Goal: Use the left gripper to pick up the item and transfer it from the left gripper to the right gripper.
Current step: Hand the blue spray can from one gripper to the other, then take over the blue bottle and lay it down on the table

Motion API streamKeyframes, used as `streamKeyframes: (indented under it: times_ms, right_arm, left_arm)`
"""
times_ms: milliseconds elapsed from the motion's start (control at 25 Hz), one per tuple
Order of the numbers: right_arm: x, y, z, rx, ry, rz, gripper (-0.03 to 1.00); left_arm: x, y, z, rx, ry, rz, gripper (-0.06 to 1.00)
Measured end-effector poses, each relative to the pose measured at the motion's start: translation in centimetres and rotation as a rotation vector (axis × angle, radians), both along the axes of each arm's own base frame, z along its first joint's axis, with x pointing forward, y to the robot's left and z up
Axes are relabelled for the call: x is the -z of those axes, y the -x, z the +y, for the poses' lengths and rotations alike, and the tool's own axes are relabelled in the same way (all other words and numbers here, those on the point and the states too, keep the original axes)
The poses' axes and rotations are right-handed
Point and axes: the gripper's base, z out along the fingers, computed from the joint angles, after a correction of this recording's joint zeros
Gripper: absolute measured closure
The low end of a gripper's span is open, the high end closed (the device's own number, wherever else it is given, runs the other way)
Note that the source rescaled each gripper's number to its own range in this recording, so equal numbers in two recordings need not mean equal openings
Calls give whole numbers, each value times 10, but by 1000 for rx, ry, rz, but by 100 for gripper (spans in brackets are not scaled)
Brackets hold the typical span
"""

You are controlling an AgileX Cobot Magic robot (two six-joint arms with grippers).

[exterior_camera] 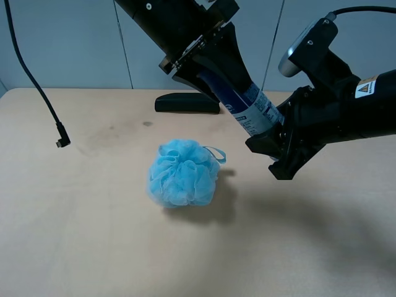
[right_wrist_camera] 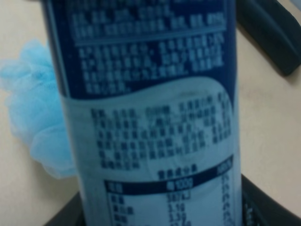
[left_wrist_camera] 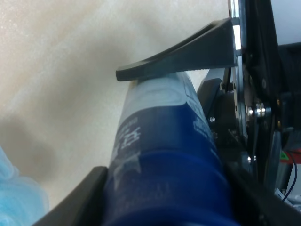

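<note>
The item (exterior_camera: 250, 105), a slim bottle with a white-and-blue label, hangs slanted above the table. My left gripper (exterior_camera: 223, 77) is shut on its upper part, with a dark finger on each side of the blue body (left_wrist_camera: 164, 155). From the right, my right gripper (exterior_camera: 272, 142) is shut on the bottle's lower end. In the left wrist view, one of the right gripper's fingers (left_wrist_camera: 178, 54) lies across the far end of the bottle. The label (right_wrist_camera: 150, 117) fills the right wrist view, so the right gripper's fingers barely show there.
A light blue mesh pouf (exterior_camera: 182, 173) sits on the tan table (exterior_camera: 93, 235) below and left of the bottle. A flat black case (exterior_camera: 185, 102) lies at the table's back edge. A black cable with a plug (exterior_camera: 62, 142) hangs at the left.
</note>
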Motion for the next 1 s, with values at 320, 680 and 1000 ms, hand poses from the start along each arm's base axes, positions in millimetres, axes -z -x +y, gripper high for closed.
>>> streamKeyframes:
  times_ms: [320,680,1000]
  right_arm:
    - [0,0,0,3,-2,6,85]
    - [2,0,0,3,1,16,86]
    - [2,0,0,3,1,16,86]
  left_arm:
    - [-2,-3,-2,-31,25,-18,72]
    - [-3,-5,-4,-51,45,-25,-4]
    - [-4,-5,-4,-52,48,-25,-5]
